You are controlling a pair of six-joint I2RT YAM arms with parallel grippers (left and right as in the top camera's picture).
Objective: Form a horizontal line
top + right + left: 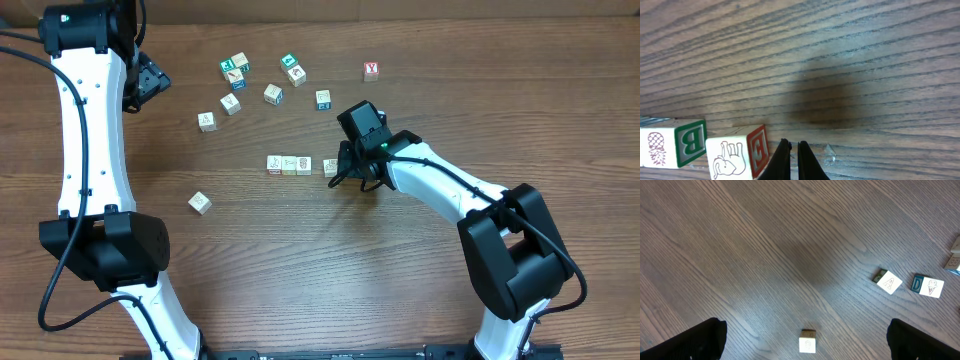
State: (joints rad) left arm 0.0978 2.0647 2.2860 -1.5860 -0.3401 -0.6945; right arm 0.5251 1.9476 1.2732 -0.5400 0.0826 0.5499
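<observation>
The horizontal line (289, 165) is three pale cubes touching side to side at the table's middle. A fourth pale cube (330, 167) sits a small gap to their right. In the right wrist view that fourth one is the hand cube (735, 157) with a red letter face, and the pineapple cube (672, 145) is to its left, slightly offset. My right gripper (352, 172) (794, 152) is shut and empty, low over the table right beside the hand cube's red face. My left gripper (150, 80) hangs open at the far left, its fingers (690, 340) wide apart above bare table.
Loose cubes lie across the back: pale ones (207, 121), (230, 103), (273, 94), teal-faced ones (233, 72), (290, 63), a blue-faced one (323, 99) and a red "Y" cube (371, 70). Another pale cube (200, 202) sits front left.
</observation>
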